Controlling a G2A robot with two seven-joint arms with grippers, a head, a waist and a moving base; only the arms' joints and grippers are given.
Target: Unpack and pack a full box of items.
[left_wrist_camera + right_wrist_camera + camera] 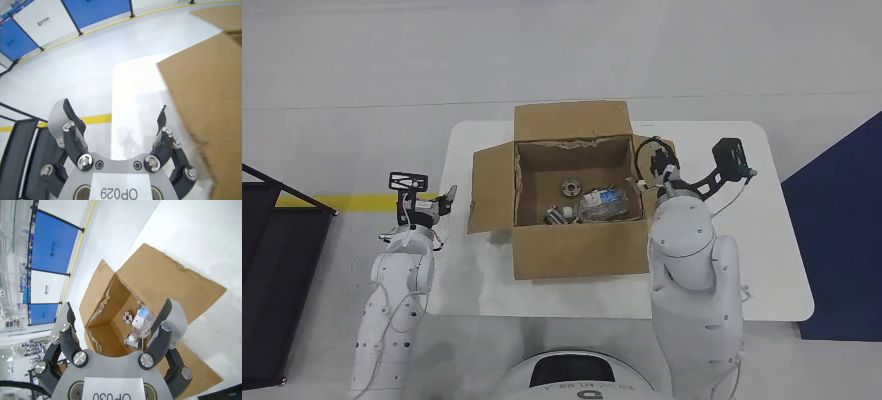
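Nearest, right gripper: I see both fingers spread wide with nothing pinched; it hangs over the right rim of the box, looking down into it
Nearest on the other arm, left gripper: fingers likewise spread and bare; it sits over the left edge of the table, outside the box, with the left flap just beside it
Box edges: all four flaps are folded outward; some inner rims look torn and ragged; the walls stand upright around a deep well
Room on the right: a broad strip of white tabletop runs from the right flap to the table's right edge
Room on the left: only a narrow strip of tabletop between the left flap and the edge; beyond it on the floor I see a yellow line and a black rack
Bottle: clear plastic with a blue-and-white label, lying on its side on the box floor by the right wall; long axis runs roughly across the box, slightly slanted; white cap toward the robot's left, base toward the right wall
Bottle to right gripper: below it, partly hidden behind one finger in the wrist view; not touched
Other contents: a round metal flange lies flat nearer the far wall, apart from the bottle; a small metal fitting sits at the cap end; I cannot tell whether they touch
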